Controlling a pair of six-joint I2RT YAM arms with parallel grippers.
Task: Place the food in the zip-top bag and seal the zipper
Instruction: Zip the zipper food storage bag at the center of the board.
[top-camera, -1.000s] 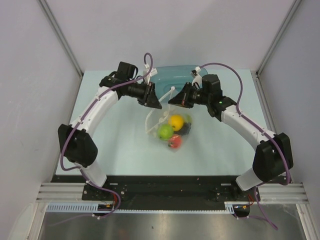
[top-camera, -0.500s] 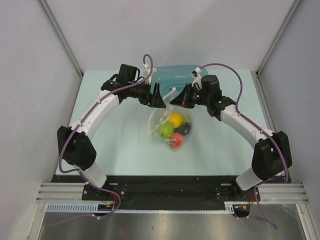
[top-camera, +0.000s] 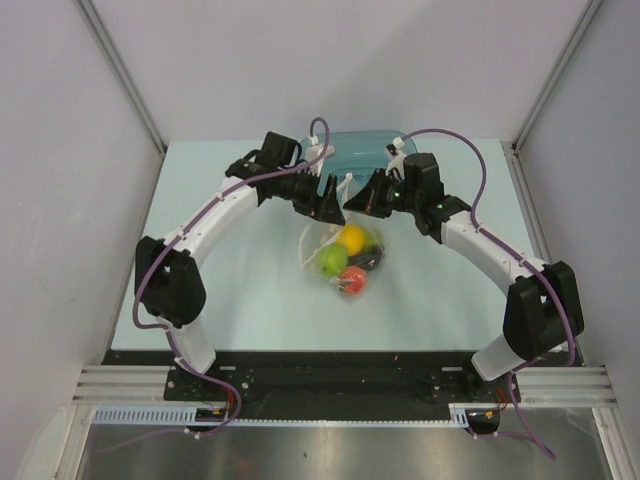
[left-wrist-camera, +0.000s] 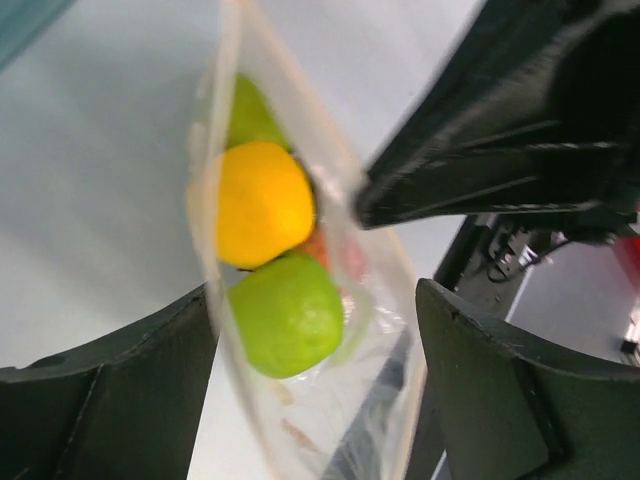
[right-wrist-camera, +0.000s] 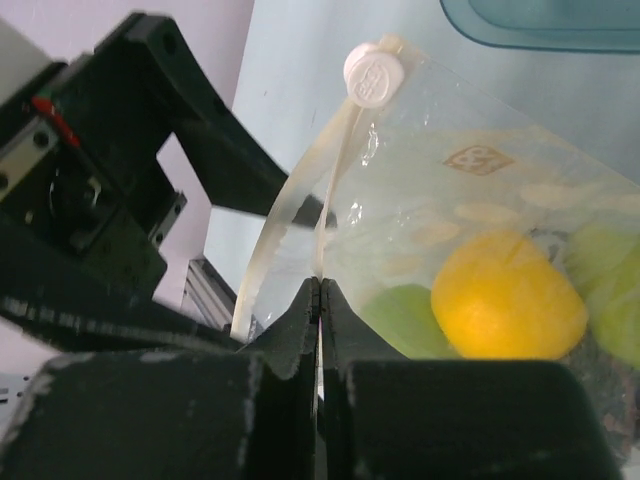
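Observation:
The clear zip-top bag (top-camera: 318, 240) hangs from its mouth edge over the table and holds the food: an orange (top-camera: 351, 240), a green apple (top-camera: 331, 262), a red-orange peach (top-camera: 352, 283) and dark grapes (top-camera: 372, 259). My right gripper (right-wrist-camera: 320, 288) is shut on the pale zipper (right-wrist-camera: 330, 190) strip, just below its white slider (right-wrist-camera: 372, 72). My left gripper (left-wrist-camera: 315, 400) is open, with the bag's mouth edge between its fingers (left-wrist-camera: 110, 400). In that view the orange (left-wrist-camera: 262, 203), the apple (left-wrist-camera: 288, 312) and a pear (left-wrist-camera: 250, 112) show through the plastic. The two grippers nearly meet in the top view.
The teal translucent tub (top-camera: 352, 152) stands right behind both grippers at the table's far edge; it also shows in the right wrist view (right-wrist-camera: 540, 25). Grey walls close in the left, right and back. The black rail runs along the near edge.
My left arm has swung right and its open gripper now straddles the bag's mouth next to the right gripper. The right gripper has kept its hold; the bag has swayed slightly.

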